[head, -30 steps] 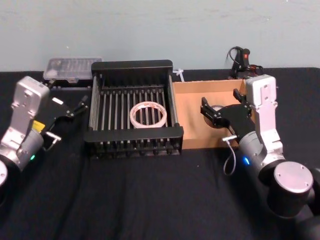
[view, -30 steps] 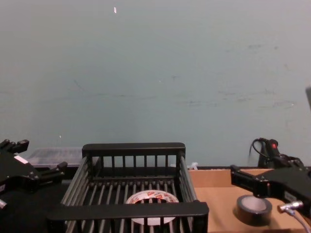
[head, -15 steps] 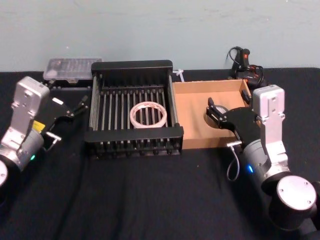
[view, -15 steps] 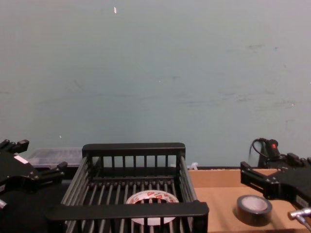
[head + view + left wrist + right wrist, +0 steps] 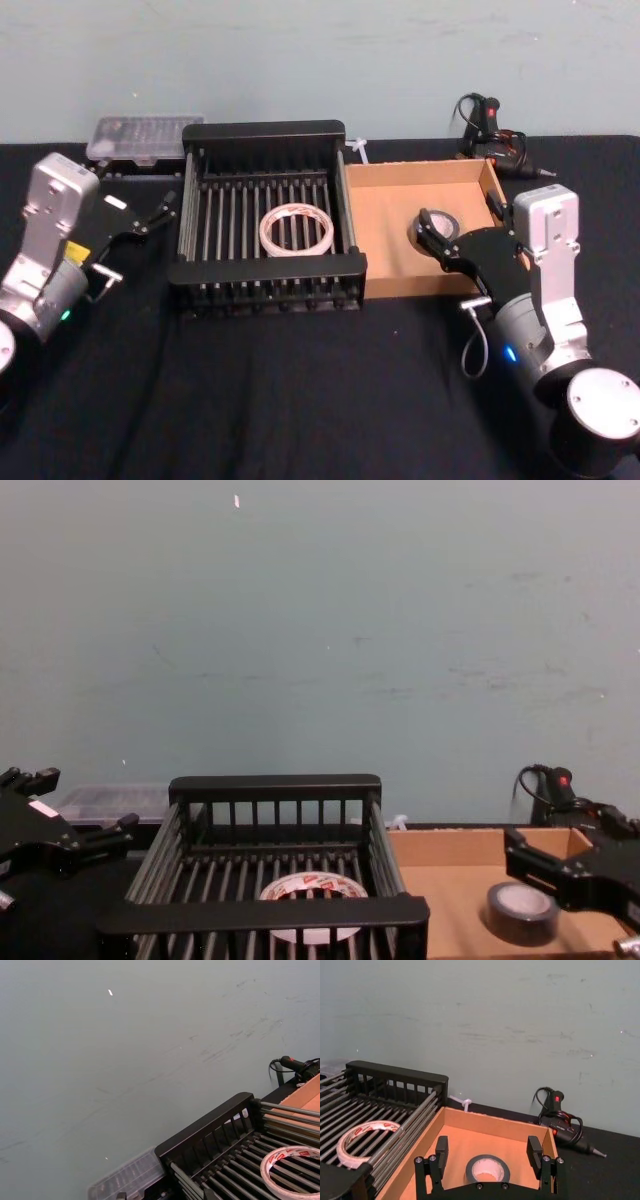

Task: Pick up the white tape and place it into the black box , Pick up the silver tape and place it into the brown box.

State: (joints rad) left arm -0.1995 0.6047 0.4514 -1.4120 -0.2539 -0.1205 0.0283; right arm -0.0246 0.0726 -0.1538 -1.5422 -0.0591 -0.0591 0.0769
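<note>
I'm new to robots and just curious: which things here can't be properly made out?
- Clear case: contents too small, head view.
- White tape: near part hidden by the black box's front rim, chest view.
- Silver tape: partly behind the right gripper, head view.

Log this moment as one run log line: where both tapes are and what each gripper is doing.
white tape: in black box | silver tape: in brown box | right gripper: open, near silver tape | left gripper: open, beside black box
</note>
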